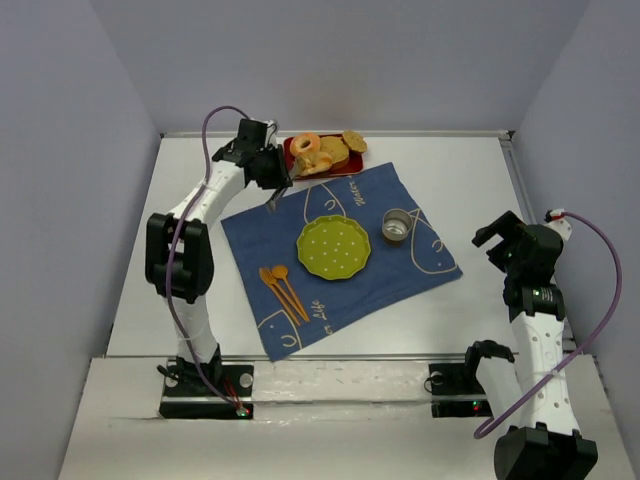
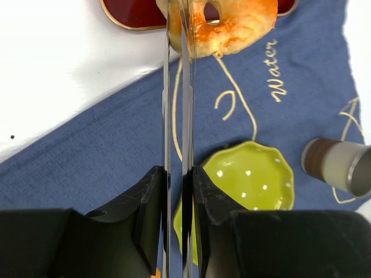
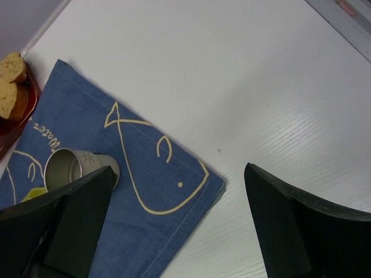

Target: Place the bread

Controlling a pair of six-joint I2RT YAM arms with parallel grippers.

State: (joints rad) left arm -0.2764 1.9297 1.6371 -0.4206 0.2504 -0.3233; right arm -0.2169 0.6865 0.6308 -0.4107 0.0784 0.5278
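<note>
My left gripper (image 1: pixel 268 172) (image 2: pixel 177 174) is shut on a pair of thin metal tongs (image 2: pixel 175 92). The tongs reach forward, and their tips pinch a glazed orange bread ring (image 2: pixel 235 23) at the near edge of the red tray (image 2: pixel 133 17) (image 1: pixel 290 152). More bread pieces (image 1: pixel 330 150) lie on the tray. A green dotted plate (image 1: pixel 334 246) (image 2: pixel 255 179) sits empty in the middle of the blue cloth (image 1: pixel 300 230). My right gripper (image 1: pixel 505 240) (image 3: pixel 179 191) is open and empty, over the white table right of the cloth.
A grey cup (image 1: pixel 397 225) (image 2: pixel 339 168) (image 3: pixel 72 168) stands on the cloth right of the plate. An orange spoon and fork (image 1: pixel 283 290) lie on the cloth left of the plate. White table (image 3: pixel 232 69) lies to the right.
</note>
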